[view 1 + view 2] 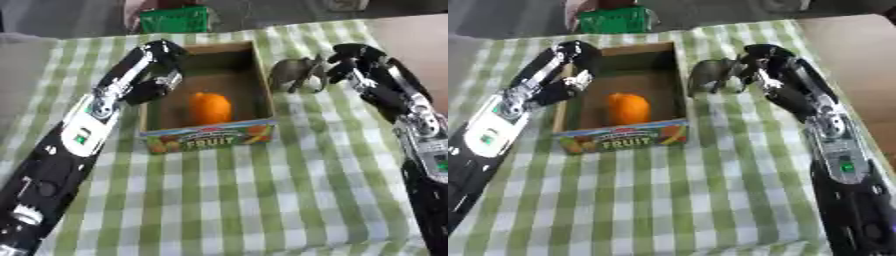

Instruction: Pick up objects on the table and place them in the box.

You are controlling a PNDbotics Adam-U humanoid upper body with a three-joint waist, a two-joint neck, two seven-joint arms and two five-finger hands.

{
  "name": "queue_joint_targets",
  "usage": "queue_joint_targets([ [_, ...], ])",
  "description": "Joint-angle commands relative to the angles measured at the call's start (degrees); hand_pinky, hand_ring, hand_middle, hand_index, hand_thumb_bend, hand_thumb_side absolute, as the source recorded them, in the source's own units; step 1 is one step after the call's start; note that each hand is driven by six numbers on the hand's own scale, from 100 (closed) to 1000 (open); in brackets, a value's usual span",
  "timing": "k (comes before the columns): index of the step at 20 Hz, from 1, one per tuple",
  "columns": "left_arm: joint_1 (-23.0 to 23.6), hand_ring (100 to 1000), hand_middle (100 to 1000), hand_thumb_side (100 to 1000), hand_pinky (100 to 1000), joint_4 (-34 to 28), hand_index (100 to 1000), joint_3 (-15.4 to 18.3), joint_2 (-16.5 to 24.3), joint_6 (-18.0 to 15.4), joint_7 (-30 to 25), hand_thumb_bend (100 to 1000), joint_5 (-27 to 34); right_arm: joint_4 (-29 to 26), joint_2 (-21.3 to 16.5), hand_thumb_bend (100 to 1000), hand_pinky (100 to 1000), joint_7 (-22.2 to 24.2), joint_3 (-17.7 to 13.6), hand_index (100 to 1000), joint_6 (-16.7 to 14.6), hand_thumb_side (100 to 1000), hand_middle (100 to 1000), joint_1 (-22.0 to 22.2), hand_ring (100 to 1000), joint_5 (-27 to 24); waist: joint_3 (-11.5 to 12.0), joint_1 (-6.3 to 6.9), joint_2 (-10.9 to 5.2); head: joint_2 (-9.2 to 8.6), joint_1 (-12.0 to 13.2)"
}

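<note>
Grey toy elephant [296, 74] stands just right of the cardboard fruit box [210, 137], right hand [346, 65] curled around it.
Orange oval fruit [210, 108] lies inside, long axis left-to-right; left hand [162, 75] hovers at the box's left wall, fingers unclear; green crate [175, 19] beyond.

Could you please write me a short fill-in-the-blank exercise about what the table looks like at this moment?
1. The only object lying inside the box is coloured ____.
2. The word printed on the box's front panel is ____.
3. The grey elephant figure stands outside the box, next to the robot's ____ hand.
4. The tablecloth is checked in white and ____.

Missing words: orange; FRUIT; right; green
</note>
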Motion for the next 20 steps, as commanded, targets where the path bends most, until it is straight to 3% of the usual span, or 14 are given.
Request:
queue_joint_targets([
  [1, 0.19, 766, 747, 830, 754, -4.8, 815, 1.28, 2.54, 1.63, -0.28, 137, 4.74, 0.89, 0.3, 100, 637, -0.3, -0.18, 829, -1.03, 418, 690, -3.19, 664, 2.6, 0.31, -0.25, -1.21, -0.6, -0.62],
  [3, 1.48, 752, 729, 825, 746, -7.39, 808, 1.91, 3.3, 3.2, -0.19, 109, 8.53, 2.68, 0.72, 100, 641, -0.89, -0.57, 831, -1.85, 390, 696, -5.51, 670, 5.22, 0.58, -0.34, -1.32, -0.69, -1.0],
  [5, 3.32, 712, 680, 829, 724, -10.19, 789, 2.73, 4.13, 4.95, 0.2, 100, 12.54, 5.0, 0.83, 100, 652, -1.52, -0.99, 835, -3.06, 304, 710, -8.26, 684, 8.75, 0.96, -0.51, -1.44, -0.7, -1.6],
  [6, 4.47, 705, 671, 832, 721, -11.65, 785, 3.15, 4.52, 5.94, 0.45, 100, 14.61, 6.48, 0.87, 100, 664, -1.82, -1.16, 842, -4.0, 237, 727, -9.74, 702, 11.05, 1.16, -0.62, -1.49, -0.66, -1.84],
  [9, 8.59, 698, 661, 848, 717, -16.03, 780, 4.6, 5.35, 8.64, 1.09, 100, 19.44, 12.44, 1.07, 100, 696, -3.35, -2.12, 856, -6.91, 189, 754, -14.18, 740, 19.66, 1.63, -0.98, -1.63, -0.74, -2.56],
  [14, 16.15, 688, 650, 855, 713, -23.47, 778, 7.84, 7.01, 11.44, 2.68, 100, 24.27, 22.97, 0.86, 100, 774, -7.31, -5.04, 875, -10.9, 199, 792, -19.07, 803, 36.78, 2.65, -1.06, -1.77, -0.86, -3.67],
  [20, 23.58, 688, 647, 861, 714, -29.78, 779, 12.25, 8.09, 12.86, 5.06, 100, 26.91, 30.4, 0.3, 100, 821, -14.02, -8.58, 878, -10.02, 219, 803, -20.29, 832, 51.82, 3.31, -0.99, -1.83, -1.09, -4.53],
])
